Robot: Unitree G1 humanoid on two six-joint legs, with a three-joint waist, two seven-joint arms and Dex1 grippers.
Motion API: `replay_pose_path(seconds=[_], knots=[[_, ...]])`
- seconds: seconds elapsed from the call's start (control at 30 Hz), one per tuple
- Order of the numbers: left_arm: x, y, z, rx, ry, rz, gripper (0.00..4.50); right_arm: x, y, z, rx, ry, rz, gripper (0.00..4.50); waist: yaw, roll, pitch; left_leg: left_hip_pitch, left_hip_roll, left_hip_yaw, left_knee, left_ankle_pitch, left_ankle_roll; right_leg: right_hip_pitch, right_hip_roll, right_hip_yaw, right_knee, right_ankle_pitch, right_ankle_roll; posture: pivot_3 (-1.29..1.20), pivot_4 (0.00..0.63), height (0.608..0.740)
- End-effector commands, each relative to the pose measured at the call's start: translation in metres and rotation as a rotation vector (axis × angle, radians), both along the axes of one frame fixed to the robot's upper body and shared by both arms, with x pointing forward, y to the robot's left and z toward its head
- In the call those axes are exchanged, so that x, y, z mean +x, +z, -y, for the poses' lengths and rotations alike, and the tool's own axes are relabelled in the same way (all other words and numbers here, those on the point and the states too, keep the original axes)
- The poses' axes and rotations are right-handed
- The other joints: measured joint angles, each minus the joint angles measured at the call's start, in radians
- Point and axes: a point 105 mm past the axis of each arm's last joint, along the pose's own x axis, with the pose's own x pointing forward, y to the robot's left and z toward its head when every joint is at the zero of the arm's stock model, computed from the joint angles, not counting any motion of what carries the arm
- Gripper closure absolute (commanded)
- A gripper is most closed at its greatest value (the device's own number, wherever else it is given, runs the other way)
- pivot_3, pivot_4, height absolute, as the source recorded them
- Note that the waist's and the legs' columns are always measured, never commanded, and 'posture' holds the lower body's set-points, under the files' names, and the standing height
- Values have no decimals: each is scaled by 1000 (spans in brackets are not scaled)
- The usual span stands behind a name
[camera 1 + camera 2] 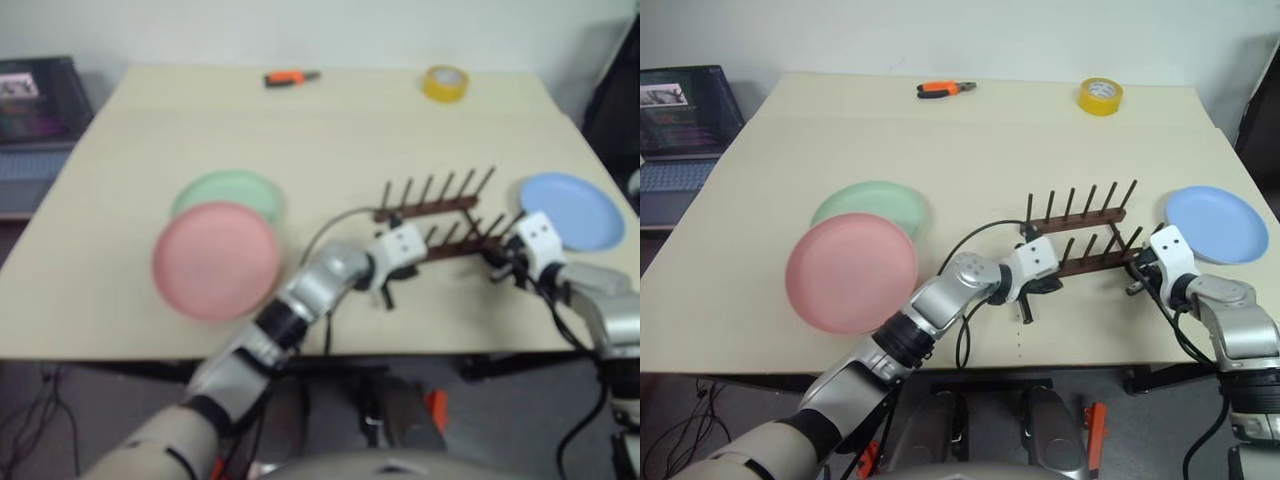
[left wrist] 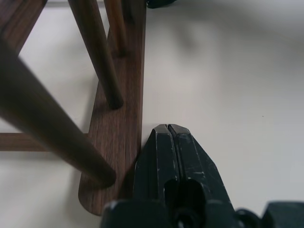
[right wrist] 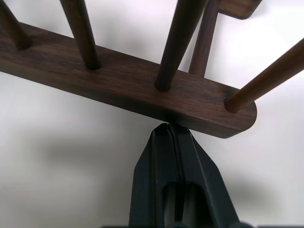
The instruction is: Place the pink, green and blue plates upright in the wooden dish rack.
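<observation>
Grippers: both sit low over the table (image 1: 760,300), one at each end of the wooden dish rack (image 1: 1080,238).
Left gripper (image 1: 1024,303): black fingers pressed together with nothing between them; in the left wrist view the tips (image 2: 169,130) sit just beside the outer edge of the near rail, at its rounded end. Contact with the wood cannot be confirmed.
Right gripper (image 1: 1134,282): fingers likewise closed flat on each other and empty; in the right wrist view the tips (image 3: 169,127) meet the side of the near rail close to its rounded end, touching or nearly so.
Pink plate (image 1: 851,272): lying flat near the front edge of the table, on the robot's left, well apart from the rack.
Green plate (image 1: 875,203): lying flat just behind the pink plate, which overlaps its near rim.
Wooden dish rack: standing right of centre, two dark rails with rows of thin pegs, no plate in it.
Blue plate (image 1: 1216,224): flat on the table just right of the rack, close to the table's right edge.
Far edge: orange-handled pliers (image 1: 945,89) and a roll of yellow tape (image 1: 1100,96), well apart from each other.
Beyond the table, left: an open laptop (image 1: 685,120).
</observation>
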Motion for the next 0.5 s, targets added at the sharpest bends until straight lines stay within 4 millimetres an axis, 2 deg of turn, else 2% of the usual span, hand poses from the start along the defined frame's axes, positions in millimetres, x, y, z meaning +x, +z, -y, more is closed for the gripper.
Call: replay_pose_path(seconds=[0.03, 0.5], knots=[[16, 3, -6, 27, 62, 79, 4475, 7, -3, -5, -9, -4, 22, 4495, -6, 0, 0, 0, 0, -1, 0, 0, 0, 0, 0, 0, -1, 0, 0, 0, 150, 740], [44, 6, -18, 33, 180, 154, 4475, 25, 2, -10, -34, -20, 126, 4495, -16, 1, 0, 0, 1, 0, -3, 1, 1, 0, 0, 1, -10, 4, 6, 0, 150, 740]])
